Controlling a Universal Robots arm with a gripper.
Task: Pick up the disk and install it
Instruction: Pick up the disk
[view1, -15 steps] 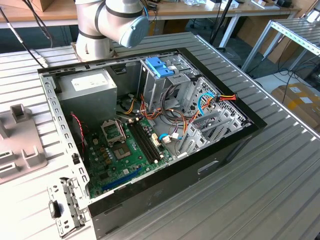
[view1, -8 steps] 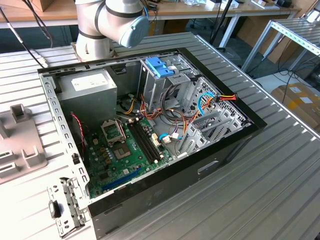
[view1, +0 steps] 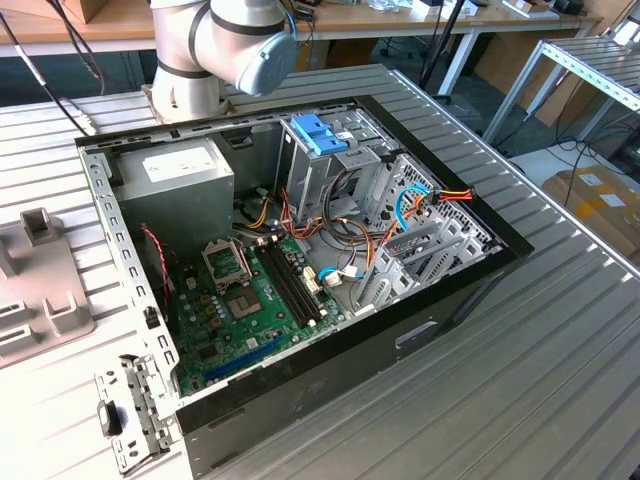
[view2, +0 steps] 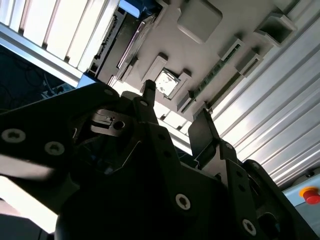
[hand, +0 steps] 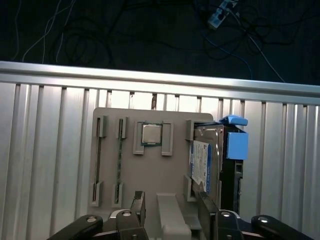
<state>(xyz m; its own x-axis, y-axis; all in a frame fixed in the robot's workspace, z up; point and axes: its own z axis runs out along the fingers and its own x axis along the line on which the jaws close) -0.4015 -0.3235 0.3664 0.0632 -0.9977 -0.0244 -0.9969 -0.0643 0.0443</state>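
The disk (hand: 201, 162) stands on edge in a slot at one side of a grey parts tray (hand: 152, 172). It is a silver slab with a white label and blue trim beside it. In the second wrist view the disk (view2: 127, 42) appears as a dark slab beyond the fingertips. My gripper (hand: 171, 207) hovers above the tray, open, its dark fingers (hand: 137, 205) apart with nothing held. It sits to one side of the disk, over the tray's middle. In the second wrist view the gripper (view2: 175, 112) is about half open.
The tray also holds a processor chip (hand: 151, 134) and memory sticks (hand: 119, 160). In the exterior view the open computer case (view1: 300, 250) lies on the ribbed metal table, with a blue-latched drive cage (view1: 318, 132), a grey power supply (view1: 185, 175), and loose cables.
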